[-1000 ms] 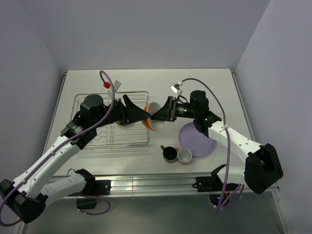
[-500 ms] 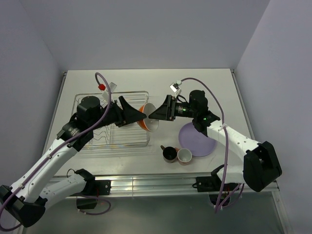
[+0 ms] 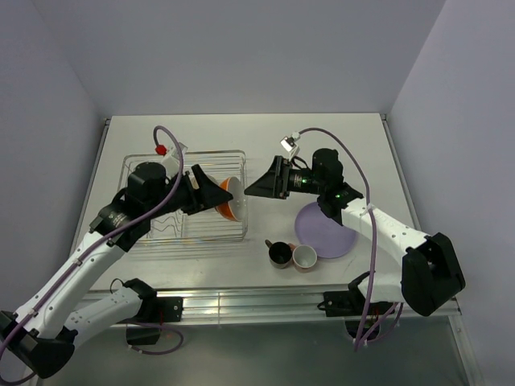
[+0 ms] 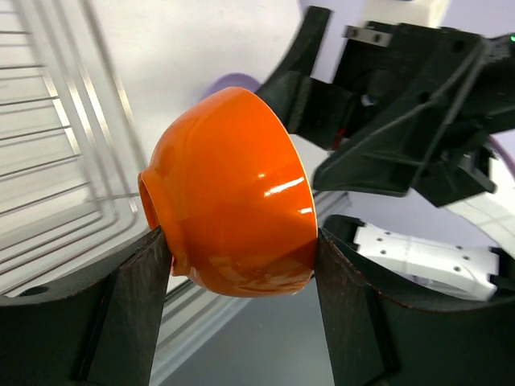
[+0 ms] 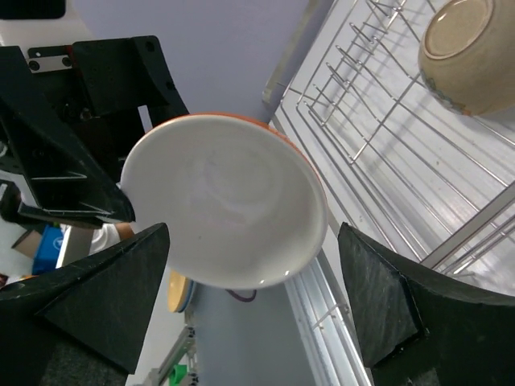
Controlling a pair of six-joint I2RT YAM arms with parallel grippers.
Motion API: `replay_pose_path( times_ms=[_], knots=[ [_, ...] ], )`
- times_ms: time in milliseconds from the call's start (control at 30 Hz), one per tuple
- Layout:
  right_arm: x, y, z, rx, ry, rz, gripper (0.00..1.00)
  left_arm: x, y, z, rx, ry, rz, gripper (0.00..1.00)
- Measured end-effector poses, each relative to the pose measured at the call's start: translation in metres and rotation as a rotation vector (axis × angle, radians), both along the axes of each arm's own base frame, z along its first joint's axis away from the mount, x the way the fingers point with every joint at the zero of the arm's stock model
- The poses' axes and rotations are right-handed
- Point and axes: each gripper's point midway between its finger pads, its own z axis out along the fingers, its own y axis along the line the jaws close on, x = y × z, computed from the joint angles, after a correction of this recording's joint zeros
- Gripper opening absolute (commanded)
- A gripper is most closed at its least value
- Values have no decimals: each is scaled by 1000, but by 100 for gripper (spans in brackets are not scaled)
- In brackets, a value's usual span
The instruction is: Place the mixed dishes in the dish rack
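My left gripper is shut on the orange bowl and holds it tilted above the right end of the dish rack. In the left wrist view the bowl sits between both fingers. My right gripper is open and empty, just right of the bowl. In the right wrist view the bowl's white inside faces me, clear of my fingers. The beige bowl lies in the rack. The lilac plate, the dark cup and the pink cup rest on the table.
The two cups stand side by side near the table's front edge, left of the plate. My right arm reaches over the plate. Walls enclose the table on the left, back and right.
The orange bowl has passed from my right gripper to my left. The left gripper has carried it leftward over the rack's right end. The right gripper has let go and stands open.
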Motion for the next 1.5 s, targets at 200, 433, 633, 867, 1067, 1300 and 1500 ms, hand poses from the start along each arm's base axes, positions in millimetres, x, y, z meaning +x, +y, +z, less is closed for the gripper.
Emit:
replay_pose_path(
  times_ms=[200,433,633,867,1067,1300,1500],
  knots=[
    [7,-4,-9,-34,12,-41,95,4,17,-3,89,-2,69,0],
    [21,-31,-16,-86,17,-157,96,8,43,-6,204,-11,166,0],
    [20,-57,-15,-160,-19,-263,96,12,70,-23,347,15,254,0],
    [9,-78,-15,-251,-55,-334,96,15,91,-55,521,86,301,0],
    [1,-89,-16,-296,-76,-366,96,27,95,-83,638,147,321,0],
    [-8,-96,-19,-319,-86,-375,96,34,89,-119,792,207,300,0],
    [-15,-107,-28,-362,-87,-400,96,33,77,-144,920,238,263,0]
  ],
)
